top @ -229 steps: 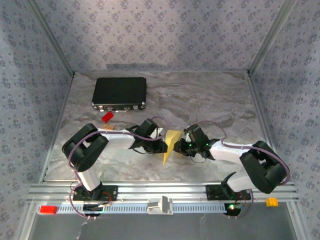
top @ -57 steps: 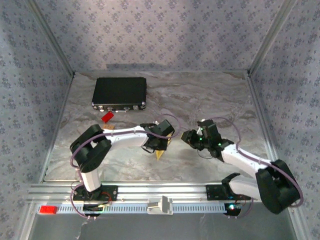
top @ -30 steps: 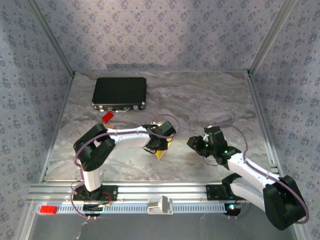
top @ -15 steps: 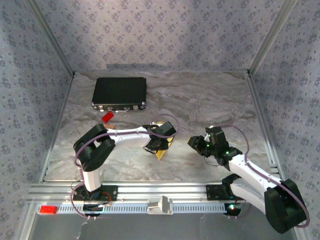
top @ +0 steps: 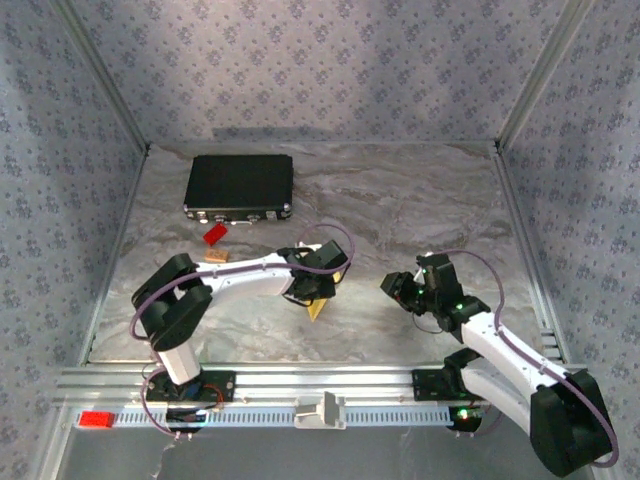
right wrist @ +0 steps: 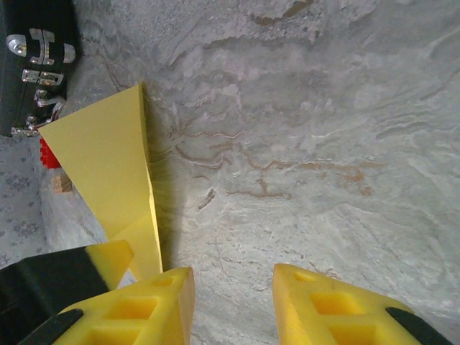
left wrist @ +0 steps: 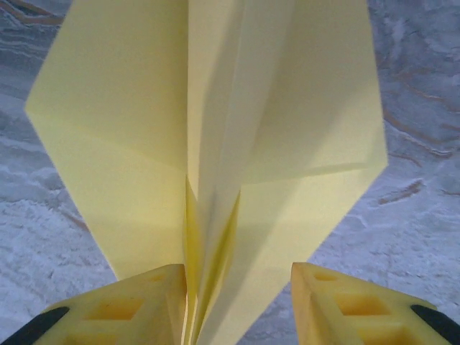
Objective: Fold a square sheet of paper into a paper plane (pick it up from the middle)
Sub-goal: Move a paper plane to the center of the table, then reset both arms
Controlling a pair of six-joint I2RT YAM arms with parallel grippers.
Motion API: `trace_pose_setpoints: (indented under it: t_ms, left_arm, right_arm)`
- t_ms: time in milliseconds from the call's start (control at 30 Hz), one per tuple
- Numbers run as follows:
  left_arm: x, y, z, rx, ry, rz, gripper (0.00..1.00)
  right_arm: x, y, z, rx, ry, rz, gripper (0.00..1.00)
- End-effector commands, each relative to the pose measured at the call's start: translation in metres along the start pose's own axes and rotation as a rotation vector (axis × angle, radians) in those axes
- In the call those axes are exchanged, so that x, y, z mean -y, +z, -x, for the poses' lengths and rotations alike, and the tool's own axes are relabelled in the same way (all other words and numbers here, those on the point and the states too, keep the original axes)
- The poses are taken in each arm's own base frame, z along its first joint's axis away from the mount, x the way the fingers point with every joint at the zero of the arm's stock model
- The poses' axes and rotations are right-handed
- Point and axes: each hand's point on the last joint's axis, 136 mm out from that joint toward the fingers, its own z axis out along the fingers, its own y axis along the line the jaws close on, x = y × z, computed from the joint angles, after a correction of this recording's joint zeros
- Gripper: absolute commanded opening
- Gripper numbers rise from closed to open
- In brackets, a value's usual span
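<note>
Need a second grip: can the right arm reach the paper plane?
Probably yes: only bare table lies between the right tool and the paper plane, though the left tool crowds it.

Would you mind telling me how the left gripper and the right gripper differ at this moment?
The left gripper has the yellow paper plane between its fingers; the right gripper has bare table between its own. The left sits over the plane; the right stands apart from it. Both have yellow fingers, spread apart.

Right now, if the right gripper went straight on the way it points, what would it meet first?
Probably the bare table: the right gripper points open-jawed at marbled surface, with the paper plane left of that line. Depth is unclear.
</note>
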Motion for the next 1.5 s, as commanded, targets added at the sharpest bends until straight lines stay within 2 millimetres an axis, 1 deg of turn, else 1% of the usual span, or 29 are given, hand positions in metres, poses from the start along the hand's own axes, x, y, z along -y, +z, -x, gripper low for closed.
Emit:
trace_pose_setpoints:
  t_ms: [0,100,167,267,367,400,467,533,567,667,700,767,800,833,867,900,933,967,1033,1067,1100,1133,1200,1267,1400,1467]
  left_arm:
    - [0.0,-0.03,0.013,0.076,-0.02,-0.035,0.42]
    - [-0.006,-0.052,0.025,0.16,-0.011,-0.058,0.44]
    - [-0.018,-0.067,0.035,0.229,-0.008,-0.052,0.45]
    - [-0.04,-0.083,0.047,0.303,-0.005,-0.049,0.46]
    - [-0.068,-0.09,0.057,0.35,-0.019,-0.039,0.47]
    - [-0.077,-0.092,0.059,0.359,-0.031,-0.039,0.47]
    - [-0.095,-0.092,0.061,0.371,-0.053,-0.039,0.49]
    - [-0.11,-0.091,0.065,0.379,-0.064,-0.056,0.51]
    - [-0.117,-0.09,0.066,0.38,-0.07,-0.058,0.52]
    - [-0.142,-0.094,0.073,0.406,-0.079,-0.03,0.56]
    - [-0.152,-0.097,0.077,0.423,-0.083,-0.012,0.59]
    - [-0.172,-0.101,0.084,0.458,-0.095,0.038,0.7]
    - [-0.182,-0.105,0.088,0.485,-0.104,0.065,0.75]
    - [-0.193,-0.108,0.093,0.507,-0.118,0.092,0.79]
    - [-0.203,-0.111,0.096,0.529,-0.132,0.119,0.81]
    - [-0.213,-0.114,0.1,0.551,-0.148,0.143,0.84]
    - [-0.222,-0.116,0.104,0.574,-0.163,0.161,0.87]
    - [-0.231,-0.118,0.108,0.593,-0.178,0.183,0.89]
    - [-0.252,-0.12,0.114,0.624,-0.201,0.251,0.98]
    - [-0.264,-0.122,0.116,0.638,-0.213,0.299,0.99]
    - [-0.276,-0.124,0.118,0.654,-0.229,0.354,1.0]
    - [-0.285,-0.125,0.121,0.663,-0.233,0.396,1.0]
    - [-0.299,-0.125,0.123,0.677,-0.238,0.462,1.0]
    - [-0.303,-0.12,0.126,0.677,-0.192,0.496,1.0]
    - [-0.315,-0.122,0.135,0.686,-0.201,0.551,1.0]
    - [-0.318,-0.123,0.14,0.695,-0.192,0.588,1.0]
  right_arm:
    - [-0.01,-0.008,0.006,0.005,-0.034,0.011,0.35]
    - [-0.017,-0.012,0.01,0.011,-0.053,0.021,0.36]
    - [-0.018,-0.014,0.014,0.022,-0.065,0.011,0.36]
    - [-0.016,-0.02,0.024,0.055,-0.092,-0.038,0.36]
    - [-0.015,-0.032,0.039,0.11,-0.135,-0.097,0.39]
    - [-0.016,-0.037,0.045,0.133,-0.153,-0.114,0.41]
    - [-0.014,-0.046,0.057,0.182,-0.187,-0.17,0.51]
    - [-0.008,-0.059,0.073,0.248,-0.225,-0.252,0.58]
    - [-0.006,-0.064,0.08,0.281,-0.233,-0.281,0.59]
    - [0.007,-0.083,0.104,0.397,-0.255,-0.42,0.62]
    - [0.009,-0.09,0.113,0.437,-0.298,-0.465,0.62]
    - [0.01,-0.1,0.126,0.499,-0.35,-0.524,0.64]
    - [0.012,-0.106,0.134,0.541,-0.366,-0.554,0.69]
    - [0.015,-0.108,0.141,0.581,-0.381,-0.585,0.82]
    - [0.019,-0.109,0.146,0.612,-0.404,-0.611,0.85]
    - [0.022,-0.108,0.154,0.646,-0.441,-0.636,0.89]
    - [0.026,-0.104,0.16,0.661,-0.486,-0.661,0.91]
    - [0.027,-0.102,0.164,0.667,-0.523,-0.68,0.91]
    - [0.038,-0.093,0.173,0.666,-0.559,-0.731,0.93]
    - [0.041,-0.086,0.177,0.659,-0.569,-0.734,0.94]
    - [0.046,-0.08,0.181,0.606,-0.556,-0.74,0.96]
    - [0.048,-0.074,0.189,0.593,-0.564,-0.744,0.96]
    - [0.048,-0.058,0.198,0.57,-0.611,-0.738,0.96]
    - [0.05,-0.043,0.206,0.575,-0.652,-0.723,0.96]
    - [0.045,-0.021,0.217,0.595,-0.769,-0.659,0.96]
    - [0.038,-0.007,0.22,0.583,-0.901,-0.6,0.95]
